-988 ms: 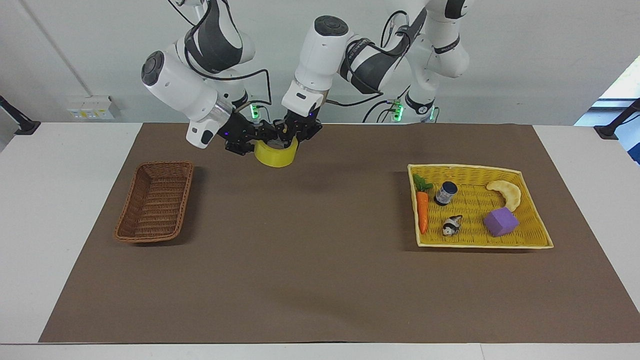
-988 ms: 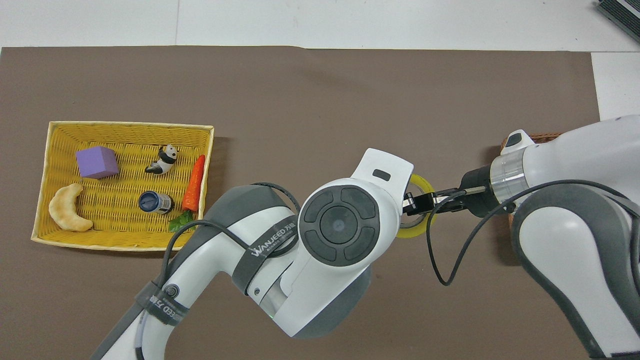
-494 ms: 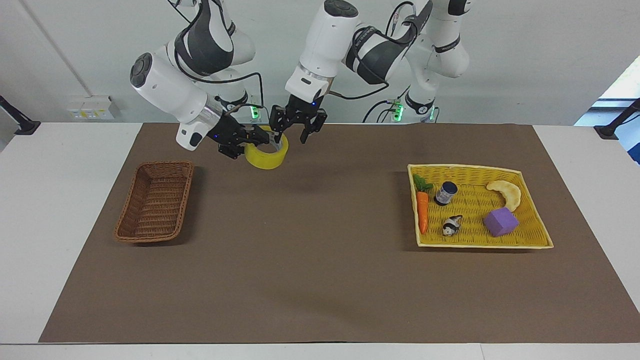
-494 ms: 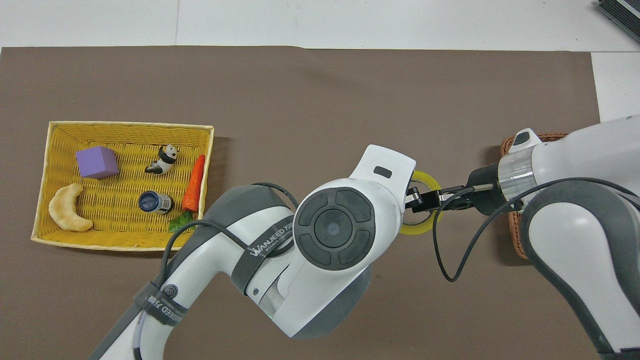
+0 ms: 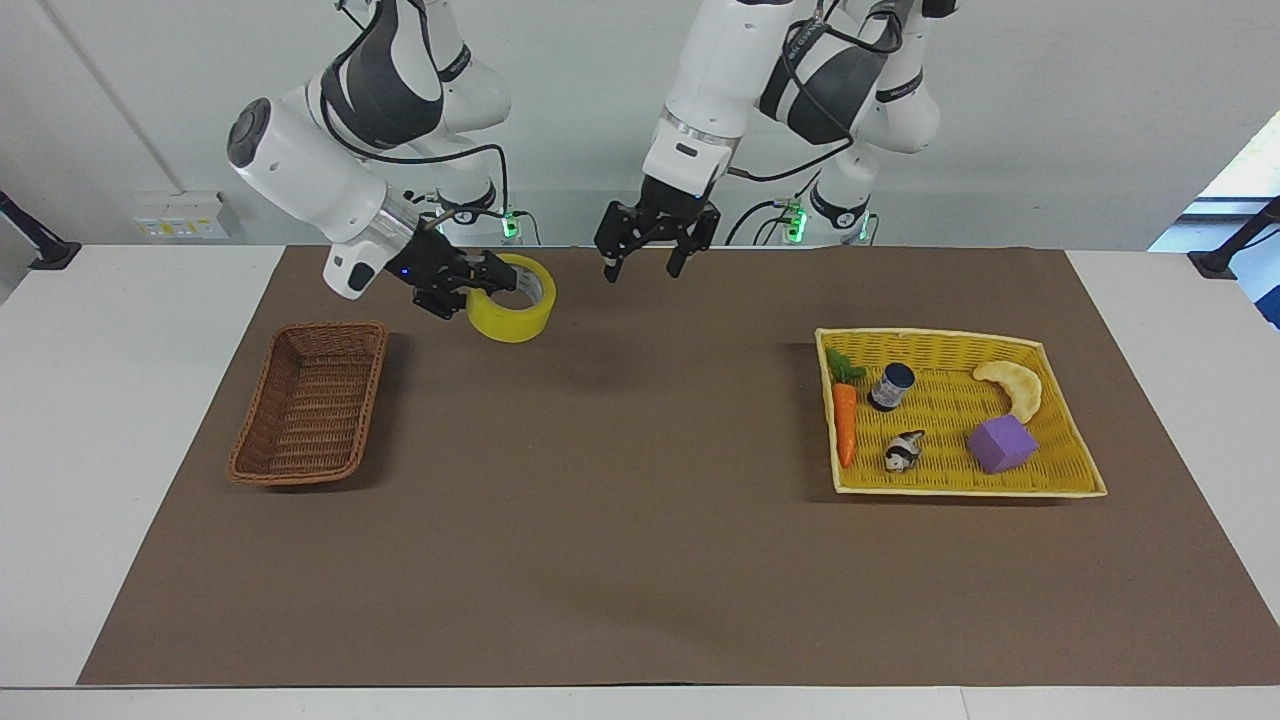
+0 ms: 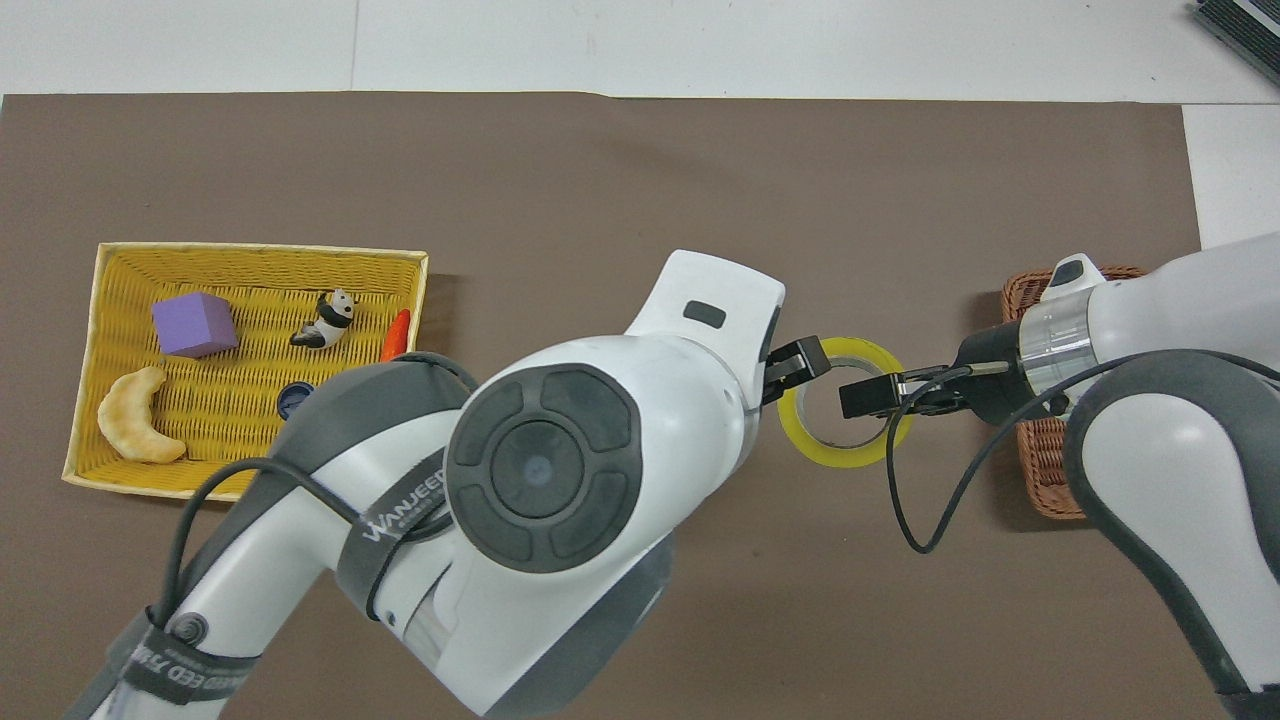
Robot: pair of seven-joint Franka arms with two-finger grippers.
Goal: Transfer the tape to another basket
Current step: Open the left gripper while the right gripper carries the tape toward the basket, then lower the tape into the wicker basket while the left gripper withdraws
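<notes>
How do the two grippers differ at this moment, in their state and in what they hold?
The right gripper is shut on the tape, gripping the roll's wall; the left gripper is open and holds nothing. The right gripper points down at a slant, with the tape hanging near the brown basket; the left gripper points down over the bare brown mat, apart from the tape. Both are black two-finger grippers, raised above the table.

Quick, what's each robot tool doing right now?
Left tool: open, holding nothing, up over the brown mat.
Right tool: closed on the wide yellow tape roll.
</notes>
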